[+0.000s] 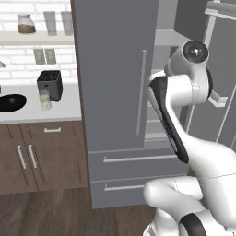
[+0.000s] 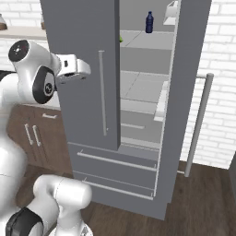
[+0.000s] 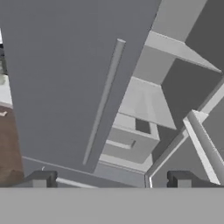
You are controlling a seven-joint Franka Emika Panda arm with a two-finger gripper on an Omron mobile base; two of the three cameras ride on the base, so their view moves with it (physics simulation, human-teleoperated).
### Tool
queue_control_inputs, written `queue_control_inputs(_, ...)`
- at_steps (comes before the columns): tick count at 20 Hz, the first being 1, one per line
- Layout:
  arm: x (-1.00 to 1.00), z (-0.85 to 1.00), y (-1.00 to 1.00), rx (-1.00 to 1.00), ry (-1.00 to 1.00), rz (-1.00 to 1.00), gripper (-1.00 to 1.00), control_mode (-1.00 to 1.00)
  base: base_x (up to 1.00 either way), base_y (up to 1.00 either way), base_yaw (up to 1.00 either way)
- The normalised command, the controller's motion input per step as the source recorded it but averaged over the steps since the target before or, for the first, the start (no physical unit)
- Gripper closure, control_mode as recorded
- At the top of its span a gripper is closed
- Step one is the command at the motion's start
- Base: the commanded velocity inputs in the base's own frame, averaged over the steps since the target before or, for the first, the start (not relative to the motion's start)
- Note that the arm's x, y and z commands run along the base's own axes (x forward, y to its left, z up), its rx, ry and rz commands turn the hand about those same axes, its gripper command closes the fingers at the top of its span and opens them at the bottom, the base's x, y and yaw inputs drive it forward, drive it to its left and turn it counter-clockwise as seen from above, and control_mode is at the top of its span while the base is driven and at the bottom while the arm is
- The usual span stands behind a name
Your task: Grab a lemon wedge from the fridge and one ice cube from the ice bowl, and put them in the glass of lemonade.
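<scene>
The grey fridge (image 1: 115, 69) has its left door shut and its right door (image 2: 184, 92) swung open, baring the shelves. The lemon wedge (image 2: 121, 39) is a tiny yellow-green speck on an upper shelf, just past the edge of the shut door. On the counter to the left, the glass of lemonade (image 1: 44, 99) stands in front of the black toaster (image 1: 50, 84), with the black ice bowl (image 1: 10, 102) to its left. My gripper (image 3: 111, 181) is open and empty, in front of the shut left door and well short of the shelves. Its fingertips (image 3: 41, 179) are set wide apart.
The left door's long bar handle (image 3: 103, 100) runs just ahead of the hand. A blue bottle (image 2: 149, 22) stands on the top shelf. The open door's handle (image 2: 198, 124) juts out at the right. Two drawers (image 1: 138, 159) sit at the fridge base, and brown cabinets (image 1: 37, 156) under the counter.
</scene>
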Motion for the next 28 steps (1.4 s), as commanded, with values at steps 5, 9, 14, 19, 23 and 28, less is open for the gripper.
queue_control_inputs(5, 0.99, -0.16, 0.23, 0.0, 0.23, 0.0, -1.0, -1.0, 0.0, 0.0, 0.0)
queue_control_inputs(9, 0.88, -0.49, 0.19, 0.01, 0.08, 0.0, -1.0, -1.0, 0.0, 0.0, 0.0)
queue_control_inputs(14, 0.02, -0.74, -0.27, 0.19, -0.32, -0.01, -1.0, -1.0, 0.0, 0.0, 0.0)
queue_control_inputs(19, -0.06, -0.14, -0.18, 0.09, -0.31, -0.05, -1.0, -1.0, 0.0, 0.0, 0.0)
queue_control_inputs(23, 0.61, 0.25, 0.0, -0.04, 0.2, -0.07, -1.0, -1.0, 0.0, 0.0, 0.0)
queue_control_inputs(28, 0.31, 0.01, -0.2, 0.05, 0.22, -0.06, -1.0, -1.0, 0.0, 0.0, 0.0)
